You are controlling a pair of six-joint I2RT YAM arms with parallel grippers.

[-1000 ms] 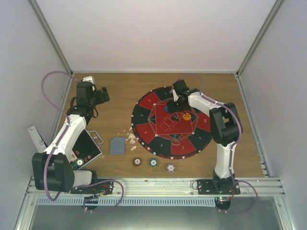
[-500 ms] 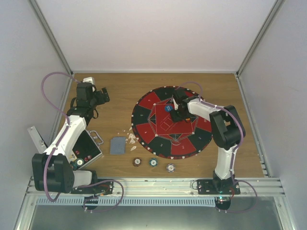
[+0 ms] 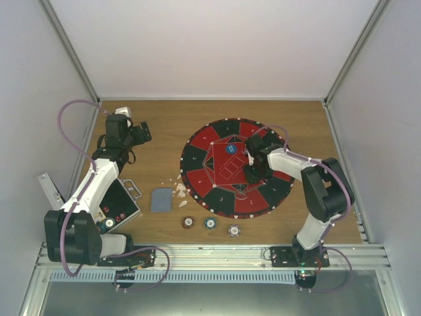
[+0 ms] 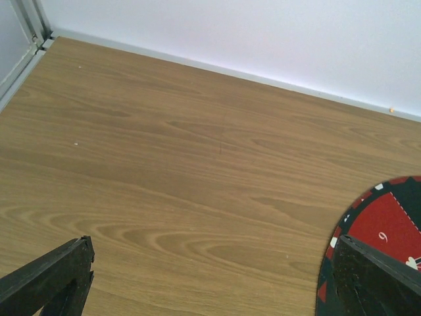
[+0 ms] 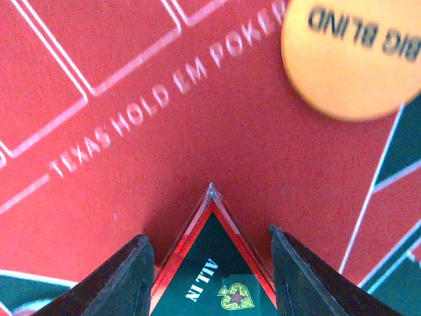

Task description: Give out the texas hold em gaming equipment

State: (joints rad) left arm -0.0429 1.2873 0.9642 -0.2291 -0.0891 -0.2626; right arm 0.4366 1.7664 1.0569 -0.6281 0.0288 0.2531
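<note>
My right gripper (image 3: 254, 174) is low over the red centre of the round mat (image 3: 197, 178). In the right wrist view its jaws (image 5: 210, 240) press the two slanted edges of a flat triangular "ALL IN" marker (image 5: 212, 280) lying on the mat. An orange "BIG BLIND" disc (image 5: 352, 56) lies just ahead to the right; the arm hides it from above. A blue disc (image 3: 231, 149) sits farther back on the mat. Three chips (image 3: 210, 222) line the near table edge, with grey-blue cards (image 3: 160, 199) to their left. My left gripper (image 3: 141, 132) hangs open over bare wood (image 4: 214, 283).
A black hinged case (image 3: 118, 201) with chips in it lies open beside the left arm's base. White scraps (image 3: 180, 191) are scattered between the cards and the mat. The mat's rim (image 4: 395, 227) shows at the right of the left wrist view. Walls enclose the table.
My right gripper has travelled from the far side of the mat's centre toward the near right and narrowed its jaws onto the triangular marker. The blue disc now lies uncovered. The left arm has stayed still.
</note>
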